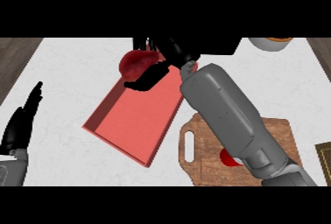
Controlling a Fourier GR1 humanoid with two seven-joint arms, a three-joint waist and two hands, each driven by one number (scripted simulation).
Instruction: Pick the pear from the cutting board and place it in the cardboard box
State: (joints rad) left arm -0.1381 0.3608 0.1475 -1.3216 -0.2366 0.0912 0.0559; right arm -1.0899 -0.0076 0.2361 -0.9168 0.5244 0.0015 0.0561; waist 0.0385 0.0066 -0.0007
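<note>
A dark red pear (137,62) is up near the top of the view, over the far end of the red open box (139,120). My right hand (169,50) is curled round it, with black fingers (150,76) wrapping its right and lower side. The right forearm reaches diagonally across the wooden cutting board (207,168) and hides much of it. A small red thing (226,158) shows on the board beside the forearm. My left hand (22,118) rests open at the left edge, fingers up, away from the box.
A white round container (271,43) with an orange top stands at the back right. A dark framed object (324,158) shows at the right edge. Wood surfaces border the white counter at the far left and right.
</note>
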